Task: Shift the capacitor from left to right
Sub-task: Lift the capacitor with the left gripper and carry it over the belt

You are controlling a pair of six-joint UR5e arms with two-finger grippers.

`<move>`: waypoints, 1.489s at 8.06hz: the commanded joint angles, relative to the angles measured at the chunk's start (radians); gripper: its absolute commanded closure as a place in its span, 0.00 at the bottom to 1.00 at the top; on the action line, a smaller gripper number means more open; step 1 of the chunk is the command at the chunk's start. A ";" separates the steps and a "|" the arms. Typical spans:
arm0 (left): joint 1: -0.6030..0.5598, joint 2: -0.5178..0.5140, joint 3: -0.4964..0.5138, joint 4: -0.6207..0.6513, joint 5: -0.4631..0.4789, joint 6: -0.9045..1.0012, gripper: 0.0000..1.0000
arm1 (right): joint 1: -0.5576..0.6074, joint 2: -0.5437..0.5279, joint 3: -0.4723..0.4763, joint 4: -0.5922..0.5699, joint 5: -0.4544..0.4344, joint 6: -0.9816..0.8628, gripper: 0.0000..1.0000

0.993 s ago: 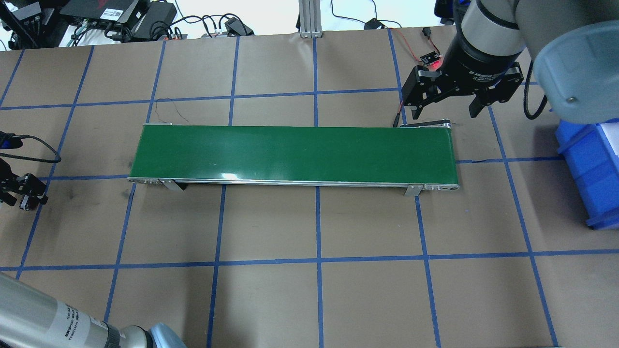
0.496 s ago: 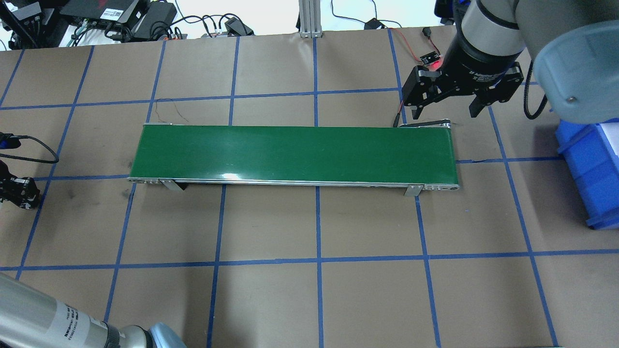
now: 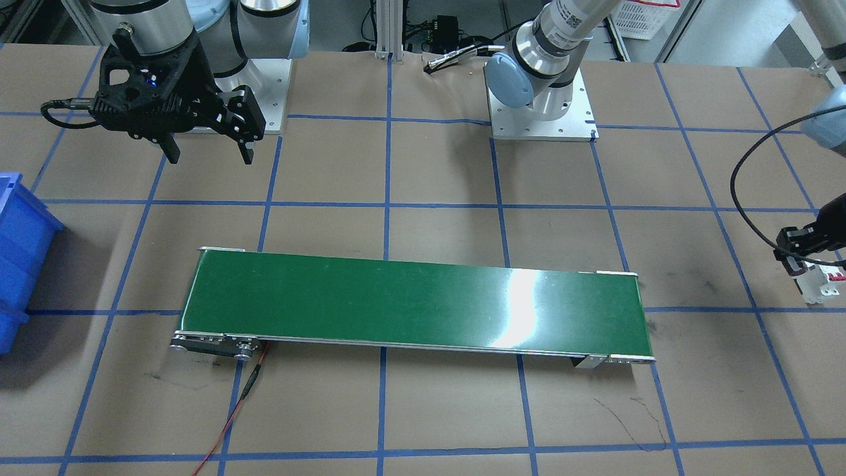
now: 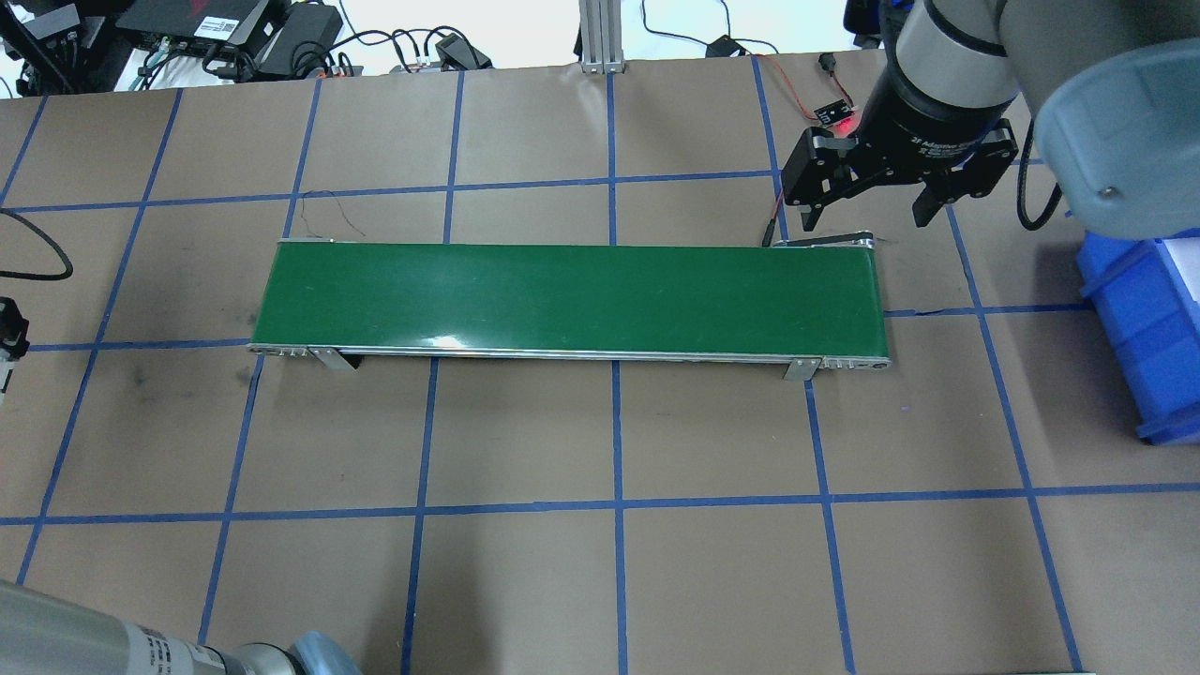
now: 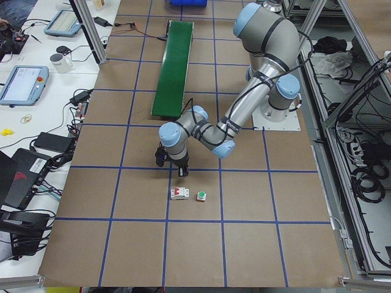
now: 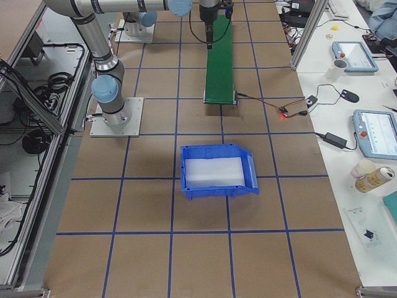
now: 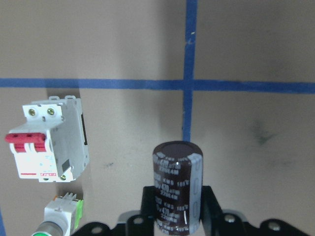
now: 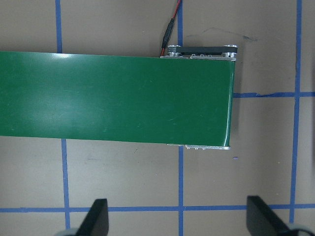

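The capacitor (image 7: 177, 172) is a dark brown cylinder with silvery markings. In the left wrist view it stands between the fingers of my left gripper (image 7: 177, 194), which is shut on it. The left gripper (image 3: 796, 258) hangs over the brown table, far off the left end of the green conveyor belt (image 4: 562, 300), just above the white breaker (image 3: 819, 284). It also shows in the exterior left view (image 5: 171, 165). My right gripper (image 4: 862, 220) is open and empty, hovering behind the belt's right end (image 8: 197, 103).
A white breaker with red switches (image 7: 47, 140) and a green-capped push button (image 7: 56, 221) lie on the table beside the left gripper. A blue bin (image 4: 1144, 319) stands at the table's right end. A red wire (image 3: 228, 416) runs from the belt's right end.
My left gripper has moved further left, almost out of the overhead view. The right gripper and the belt have not moved.
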 commanded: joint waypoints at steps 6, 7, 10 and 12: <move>-0.526 0.037 -0.003 -0.004 -0.108 -0.293 1.00 | 0.000 -0.002 0.001 0.001 -0.002 0.000 0.00; -0.524 0.006 -0.004 0.017 -0.095 -0.264 1.00 | 0.000 0.000 0.001 0.001 -0.004 0.000 0.00; -0.524 -0.031 -0.010 0.017 -0.083 -0.263 1.00 | 0.000 0.000 0.001 0.001 -0.004 0.000 0.00; -0.524 -0.028 -0.010 0.002 -0.083 -0.274 0.76 | 0.000 0.000 -0.001 0.003 -0.004 0.000 0.00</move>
